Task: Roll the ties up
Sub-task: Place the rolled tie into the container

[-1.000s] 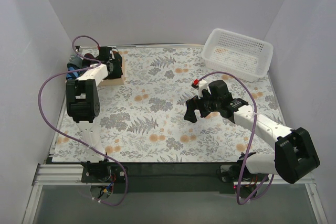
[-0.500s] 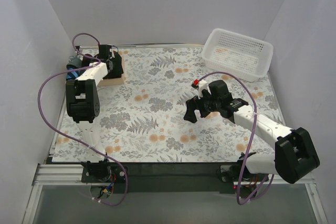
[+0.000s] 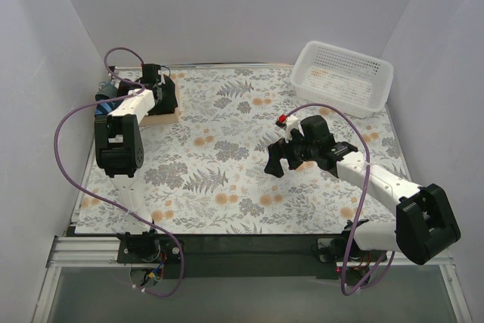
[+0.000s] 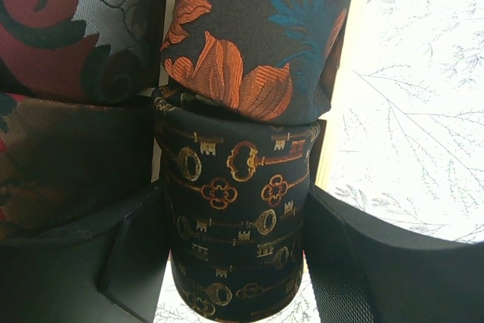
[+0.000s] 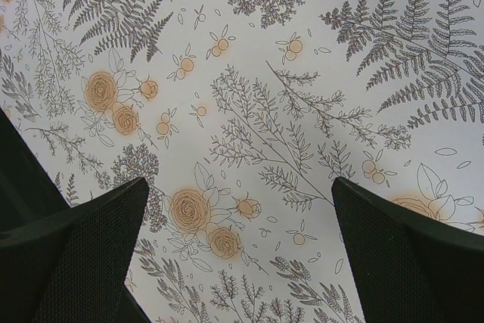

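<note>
1. Position. The left gripper (image 3: pixel 160 90) hangs over the wooden tray (image 3: pixel 166 116) at the far left corner of the table. In the left wrist view its fingers (image 4: pixel 128 255) straddle a rolled key-patterned tie (image 4: pixel 234 240). This roll sits at the tray's rim and touches an orange-leaf tie (image 4: pixel 242 43) beyond it. A maroon paisley tie (image 4: pixel 68 20) and a dark brown tie (image 4: pixel 68 164) lie to one side.
2. Claw state, left. The jaws are partly apart with the roll between them. A sliver of light shows low down beside one finger. The view is too tight to tell whether the pads clamp the fabric or stand just clear of it.
3. Claw state, right. The right gripper (image 5: pixel 240 187) is spread wide and holds nothing. Only the floral tablecloth (image 5: pixel 265 73) lies beneath it, and it is well apart from the white basket (image 3: pixel 336 100).
4. Hazard: unrolling. If the pads let go while the loose tail is untucked, the roll is likely to spring open. Cause: slick woven fabric under its own tension.
5. Hazard: drag-out. A lift with one pad in contact could pull the roll up or tip it over the rim onto the cloth.
6. Hazard: neighbour disturbance. The fingers sit close to the adjoining ties. A sideways withdrawal could snag and loosen them.
7. Precaution. Withdraw straight along the finger axis with the jaws fully clear.
</note>
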